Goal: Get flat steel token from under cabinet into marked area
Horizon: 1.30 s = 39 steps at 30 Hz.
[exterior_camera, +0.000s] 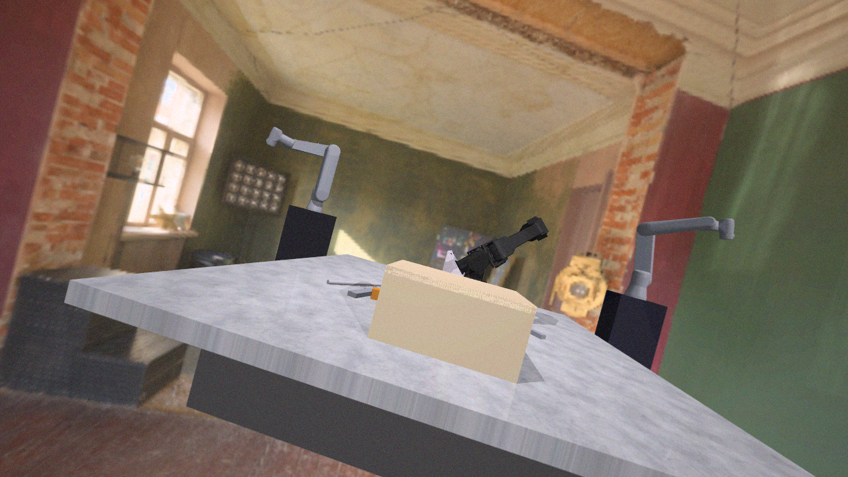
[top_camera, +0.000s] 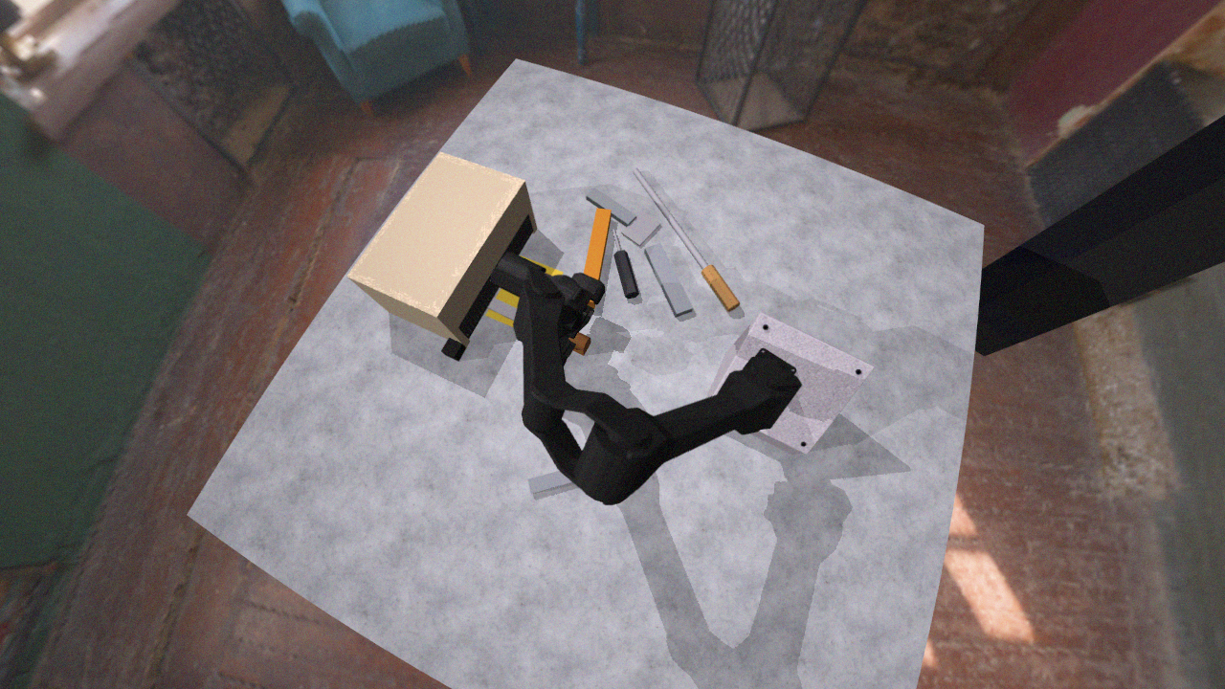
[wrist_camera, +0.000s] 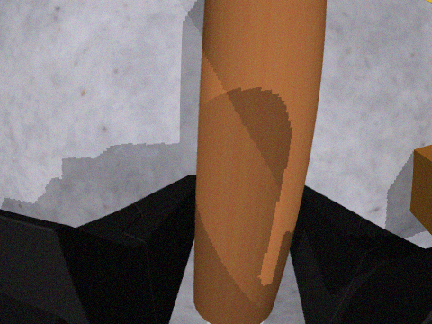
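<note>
You have the black parallel-jaw gripper (top_camera: 584, 310) (wrist_camera: 244, 191) pinching a rounded orange-brown handle (top_camera: 581, 344) (wrist_camera: 252, 135), its fingers part-spread around it, at centre-left of the top view. Beyond, the cream box-shaped cabinet (top_camera: 445, 231) (exterior_camera: 453, 320) stands upper left; you can't see the token. You seem mid-retrieval; next, check it before releasing.

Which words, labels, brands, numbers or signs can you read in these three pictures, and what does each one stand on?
None can be read: no lettering shows on the cabinet, the orange bar or the brown handle.
</note>
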Each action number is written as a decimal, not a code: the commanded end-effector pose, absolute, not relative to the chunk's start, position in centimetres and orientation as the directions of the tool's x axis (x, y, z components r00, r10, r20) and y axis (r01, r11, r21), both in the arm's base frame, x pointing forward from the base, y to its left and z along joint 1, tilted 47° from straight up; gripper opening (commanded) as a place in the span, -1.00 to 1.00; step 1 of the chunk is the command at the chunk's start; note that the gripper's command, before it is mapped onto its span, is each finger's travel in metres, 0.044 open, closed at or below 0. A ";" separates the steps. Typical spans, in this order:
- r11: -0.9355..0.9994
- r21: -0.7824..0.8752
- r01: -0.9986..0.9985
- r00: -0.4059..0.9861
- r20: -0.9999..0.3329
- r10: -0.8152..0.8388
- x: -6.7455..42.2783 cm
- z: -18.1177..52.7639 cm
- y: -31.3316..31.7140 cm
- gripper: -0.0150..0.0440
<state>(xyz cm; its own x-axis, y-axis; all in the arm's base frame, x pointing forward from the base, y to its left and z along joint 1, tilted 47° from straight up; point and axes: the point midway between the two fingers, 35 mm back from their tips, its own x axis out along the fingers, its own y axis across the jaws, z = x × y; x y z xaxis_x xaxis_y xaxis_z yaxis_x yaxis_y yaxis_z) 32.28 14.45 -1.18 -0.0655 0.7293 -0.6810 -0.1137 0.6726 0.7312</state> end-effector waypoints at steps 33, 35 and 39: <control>0.673 0.731 -0.113 -0.073 -0.682 0.728 28.1 -1.4 14.0 -0.49; 0.673 0.731 -0.113 -0.073 -0.682 0.728 27.9 -1.4 14.0 -0.49; 0.673 0.731 -0.113 -0.073 -0.682 0.728 27.5 -1.4 13.9 -0.49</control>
